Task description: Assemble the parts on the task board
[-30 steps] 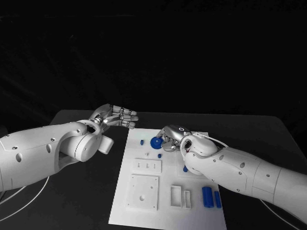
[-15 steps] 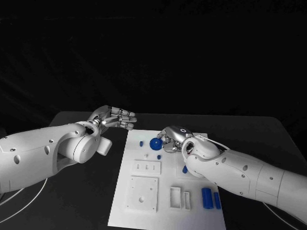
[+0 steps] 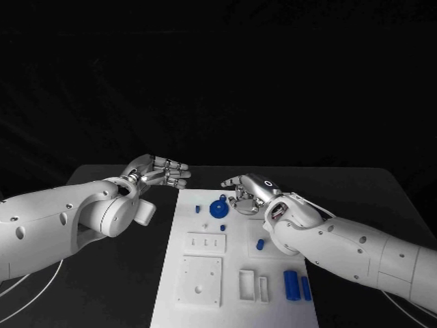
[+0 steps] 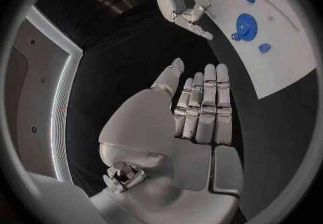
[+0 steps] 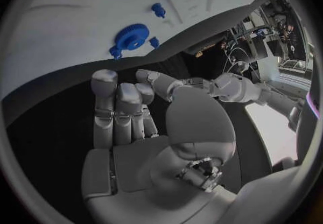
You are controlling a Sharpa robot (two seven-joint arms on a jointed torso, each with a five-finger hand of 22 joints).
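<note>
Flat on task board (image 3: 233,273): blue gear (image 3: 218,208); cylinders (image 3: 298,285) lengthwise.

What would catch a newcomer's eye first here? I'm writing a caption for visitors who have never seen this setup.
The long white task board lying on the black table, with a round blue toothed gear near its far end and two blue cylinders near its right edge. Next, the two silver many-fingered hands: the left hand hovers over the table left of the board, and the right hand sits just right of the gear, holding nothing.
</note>
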